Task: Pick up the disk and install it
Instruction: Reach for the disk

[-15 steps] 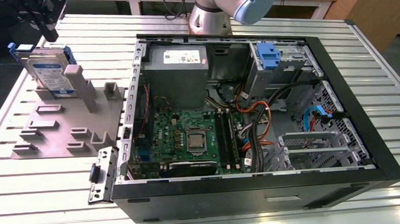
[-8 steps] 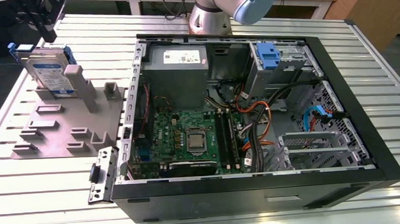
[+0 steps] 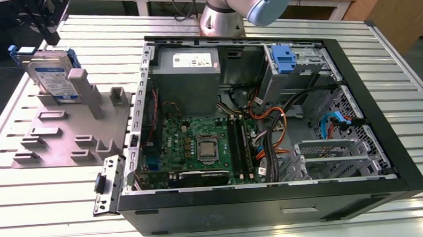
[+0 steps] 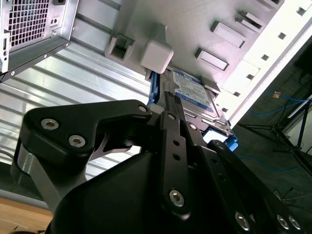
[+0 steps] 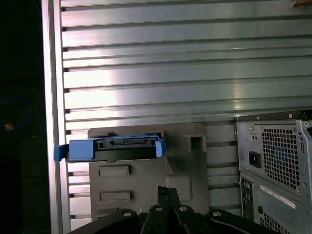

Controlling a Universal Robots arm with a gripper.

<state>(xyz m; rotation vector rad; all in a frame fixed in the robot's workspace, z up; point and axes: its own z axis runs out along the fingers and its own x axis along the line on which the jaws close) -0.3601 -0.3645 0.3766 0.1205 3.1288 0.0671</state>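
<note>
On the grey fixture [image 3: 62, 141] at the exterior view's left, the disk [image 3: 50, 73] stands upright on one edge in a slot, its labelled face in sight and its blue bracket [image 3: 21, 50] wrapping its top and sides. I judge it stiff and dense for its size, with smooth metal faces that would slip under a light pinch. The plastic bracket would likely flex if squeezed alone, and the drive would not take a knock or a drop kindly. The sound place to hold it looks to be across the two flat faces near the upper edge that rises clear of the fixture, away from the connector end seen edge-on in the first wrist view. The gripper [image 5: 168, 194] hangs just above that upper edge and carries nothing that I can see. It is closed, and it may be touching the bracket or a little apart. The disk's lower part is sunk in the slot and partly behind a fixture post, and in the second wrist view the gripper's body covers much of it. Beside the fixture on the slatted table [image 3: 29, 207] lies the open computer case [image 3: 258, 207], where cables crowd the drive bays near a small blue tab [image 3: 284, 59].
</note>
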